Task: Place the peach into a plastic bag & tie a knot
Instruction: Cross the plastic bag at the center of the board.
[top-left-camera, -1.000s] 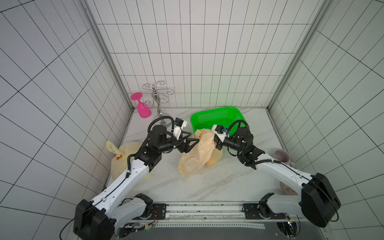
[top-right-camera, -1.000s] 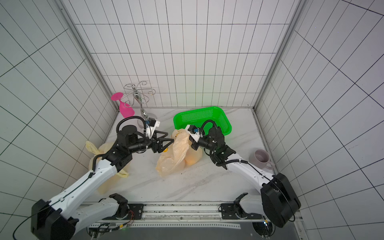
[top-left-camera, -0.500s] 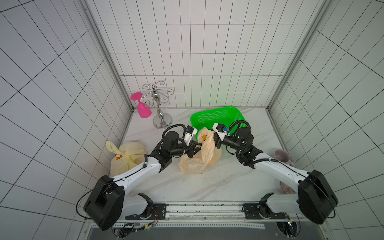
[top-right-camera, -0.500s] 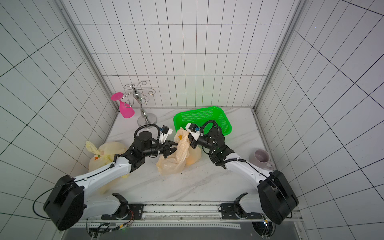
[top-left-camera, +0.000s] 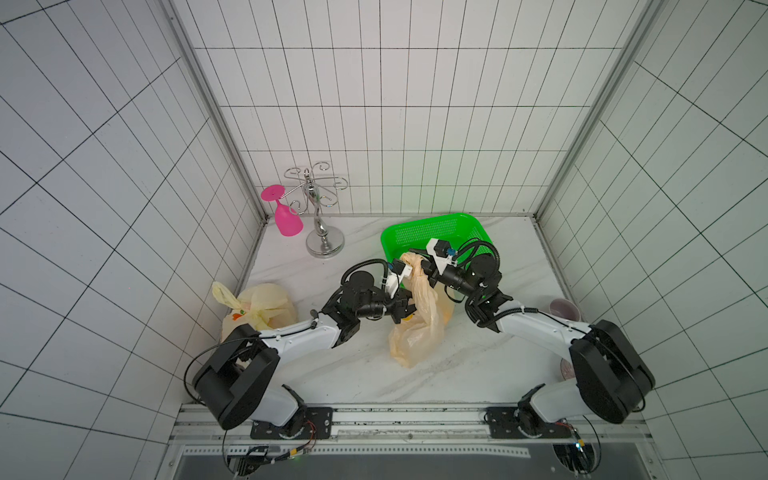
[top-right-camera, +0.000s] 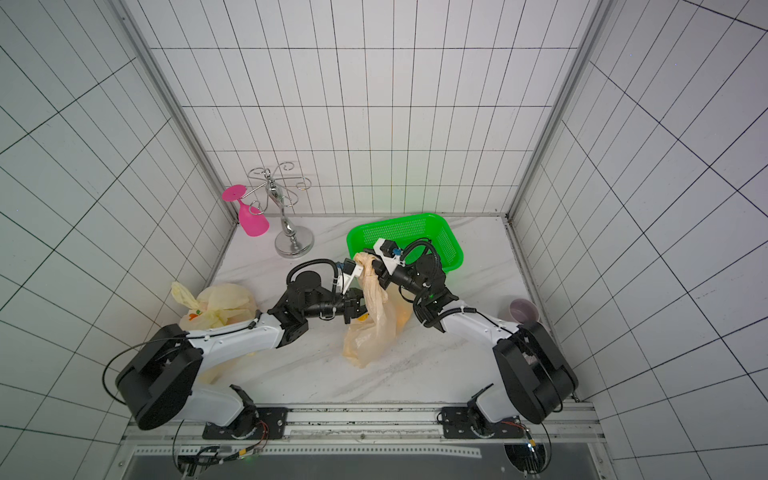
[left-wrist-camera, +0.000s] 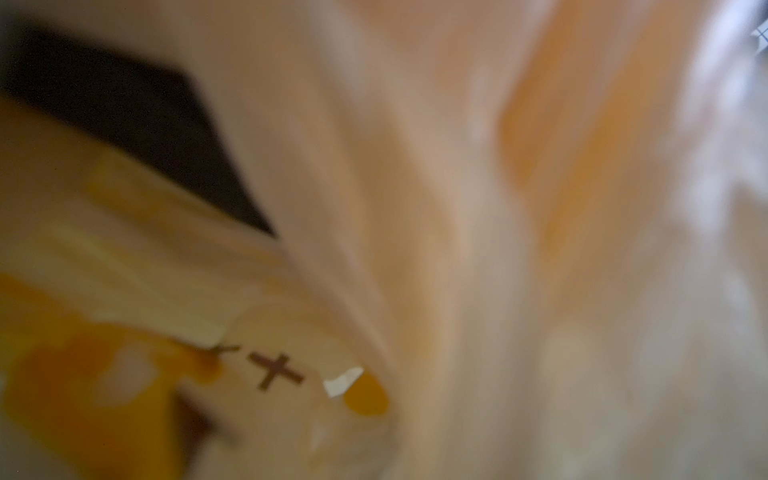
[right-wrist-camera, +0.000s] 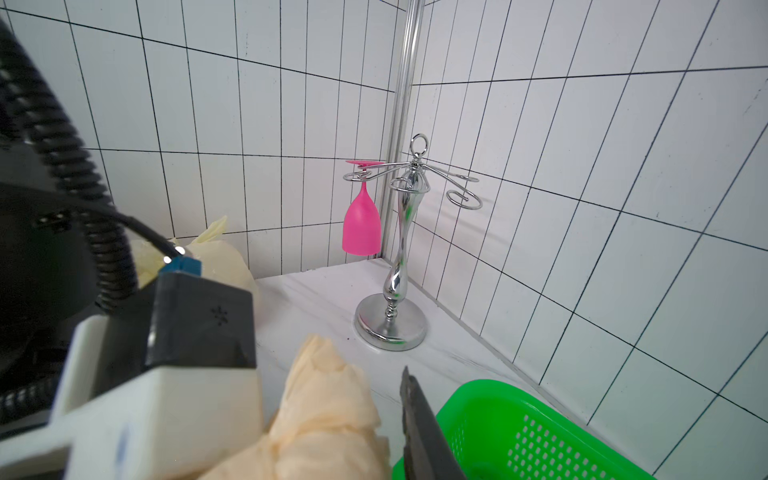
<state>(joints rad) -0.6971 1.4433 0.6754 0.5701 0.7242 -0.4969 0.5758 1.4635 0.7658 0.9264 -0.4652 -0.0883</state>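
The translucent beige plastic bag (top-left-camera: 415, 332) stands mid-table, its top bunched into a twist (top-left-camera: 415, 266). An orange peach (top-left-camera: 448, 312) (top-right-camera: 402, 316) shows through the bag's right side. My left gripper (top-left-camera: 403, 311) (top-right-camera: 355, 309) presses into the bag's left side, shut on its plastic. The left wrist view is filled with blurred bag plastic (left-wrist-camera: 415, 208). My right gripper (top-left-camera: 424, 270) (top-right-camera: 376, 266) sits at the twisted top, jaws slightly open. In the right wrist view one dark finger (right-wrist-camera: 415, 415) stands apart from the bunched plastic (right-wrist-camera: 328, 415). The other finger is hidden.
A green basket (top-left-camera: 436, 230) stands just behind the right gripper. A chrome glass rack (top-left-camera: 324, 241) with a hanging pink glass (top-left-camera: 286, 220) is at the back left. Another knotted bag (top-left-camera: 259, 305) lies at the left wall, a mug (top-left-camera: 563, 309) at the right.
My left gripper swung in from the left to the bag's side and shut on it. The right gripper's jaws, shut on the bag's top before, have parted.
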